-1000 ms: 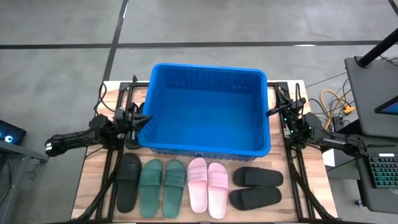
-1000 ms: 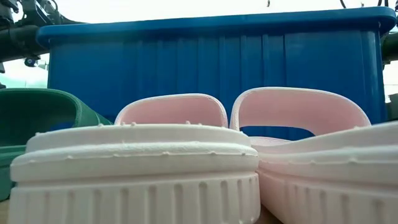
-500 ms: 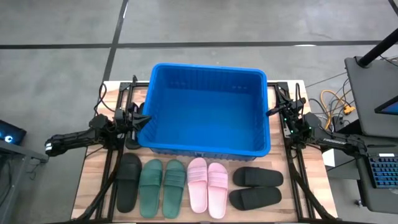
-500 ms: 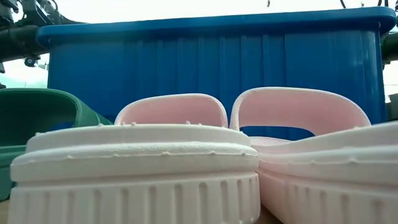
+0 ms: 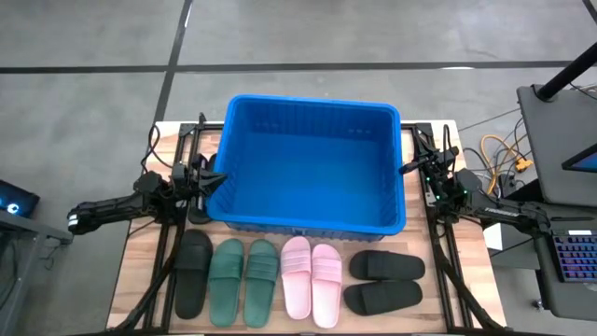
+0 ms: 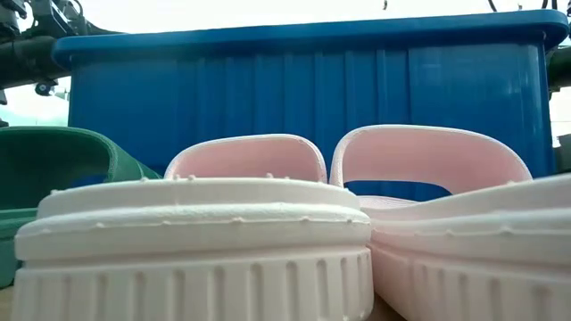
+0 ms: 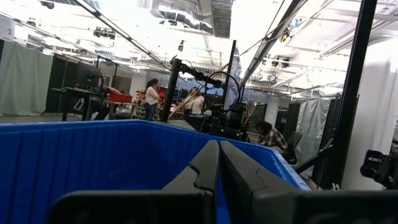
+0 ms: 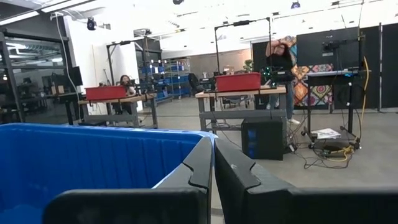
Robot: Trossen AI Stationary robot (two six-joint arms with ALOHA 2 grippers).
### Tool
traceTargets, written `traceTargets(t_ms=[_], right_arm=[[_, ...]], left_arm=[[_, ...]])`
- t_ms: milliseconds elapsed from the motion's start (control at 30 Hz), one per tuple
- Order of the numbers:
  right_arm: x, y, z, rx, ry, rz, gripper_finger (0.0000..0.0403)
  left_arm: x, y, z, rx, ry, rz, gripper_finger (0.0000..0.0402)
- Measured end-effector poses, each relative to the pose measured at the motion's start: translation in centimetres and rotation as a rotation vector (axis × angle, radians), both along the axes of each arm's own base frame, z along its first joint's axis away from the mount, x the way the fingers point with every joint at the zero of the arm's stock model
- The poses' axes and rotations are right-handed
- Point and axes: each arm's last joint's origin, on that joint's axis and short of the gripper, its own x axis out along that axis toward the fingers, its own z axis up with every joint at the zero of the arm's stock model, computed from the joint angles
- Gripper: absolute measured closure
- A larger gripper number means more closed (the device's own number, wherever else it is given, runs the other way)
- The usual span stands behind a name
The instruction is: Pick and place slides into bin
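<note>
The blue bin [image 5: 308, 163] stands on the table's far half. Along the near edge lie, sole down, one black slide [image 5: 192, 272], a dark green pair [image 5: 243, 281], a pink pair [image 5: 311, 280] that fills the low view [image 6: 268, 232], and two black slides [image 5: 384, 282]. My left gripper [image 5: 214, 177] is shut and empty beside the bin's left wall; its fingers meet in the left wrist view [image 7: 219, 165]. My right gripper [image 5: 407, 169] is shut and empty beside the bin's right wall, as its own wrist view [image 8: 212, 163] shows.
Arm mounts and cables stand at the table's left and right edges. A laptop and desk [image 5: 569, 187] sit off the table's right side. People and workbenches show far off in the room behind.
</note>
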Motion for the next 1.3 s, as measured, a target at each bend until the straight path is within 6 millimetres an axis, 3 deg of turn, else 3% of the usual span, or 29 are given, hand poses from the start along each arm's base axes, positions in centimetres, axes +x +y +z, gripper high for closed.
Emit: traceTargets(t_ms=[1167,1300], right_arm=[[0.0,0.0,-0.01,0.003,-0.004,0.001,0.0394],[0.0,0.0,0.0,0.001,-0.002,0.0,0.0394]], left_arm=[[-0.1,-0.02,0.32,0.005,-0.034,0.0,0.0402],[-0.18,0.0,0.56,-0.147,-0.091,-0.038,0.0402]])
